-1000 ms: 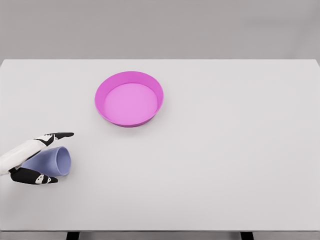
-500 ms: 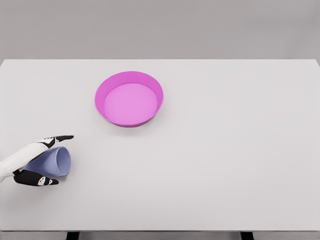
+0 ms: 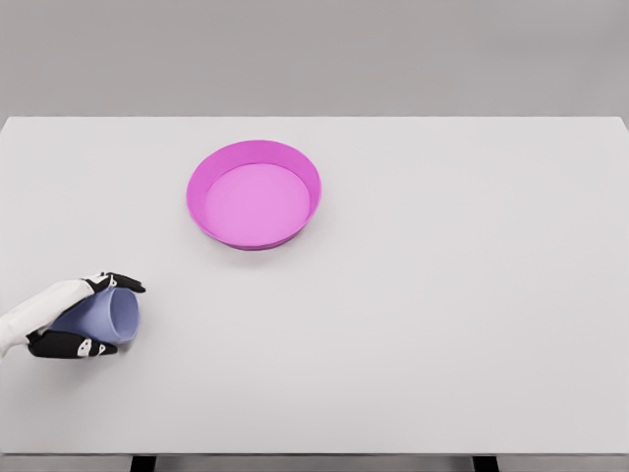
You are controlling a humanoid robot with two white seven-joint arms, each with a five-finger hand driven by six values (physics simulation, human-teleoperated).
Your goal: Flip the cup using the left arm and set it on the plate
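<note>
The cup (image 3: 110,317) is pale blue and lies on its side, with its open mouth facing right. It sits inside the curl of the left hand (image 3: 71,320), low down at the left side of the table (image 3: 442,324). It looks small, light and stiff, like a plastic cup, so it should lift easily. Its side is smooth and round, so it might slip or roll if the hold is loose. The best place to hold it looks like the middle of its body, with fingers on both sides.

The left hand comes in low from the left edge. Its fingers are wrapped around the cup, one dark fingertip (image 3: 126,284) over the far side and the thumb (image 3: 86,346) on the near side. The hand looks clamped on the cup, which lies flat on the table.

The pink plate (image 3: 201,221) is well apart from the hand, farther away and off to the right. It has nothing in it. The right hand cannot be seen
</note>
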